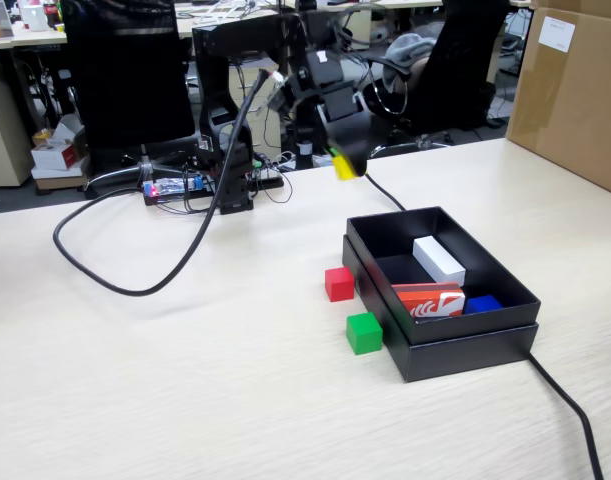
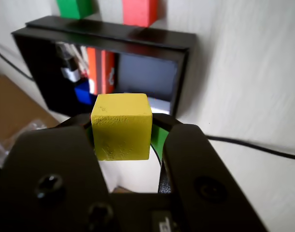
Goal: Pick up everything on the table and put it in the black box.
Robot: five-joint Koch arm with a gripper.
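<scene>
My gripper [image 1: 345, 165] hangs in the air behind the black box [image 1: 505, 290], shut on the yellow cube [image 1: 343, 166]. In the wrist view the yellow cube [image 2: 122, 126] sits squeezed between the two black jaws of my gripper [image 2: 123, 128]. A red cube [image 1: 339, 284] and a green cube [image 1: 364, 333] rest on the table [image 1: 185, 380] just left of the box. The wrist view shows the green cube [image 2: 76, 7] and red cube [image 2: 140, 11] beyond the black box [image 2: 137, 35] at the top edge.
Inside the box lie a long white block [image 1: 439, 260], an orange-red printed block [image 1: 430, 300] and a blue piece [image 1: 482, 303]. A thick black cable [image 1: 135, 280] loops over the table on the left; another [image 1: 565, 400] runs off at the front right. A brown carton [image 1: 575, 90] stands at the right.
</scene>
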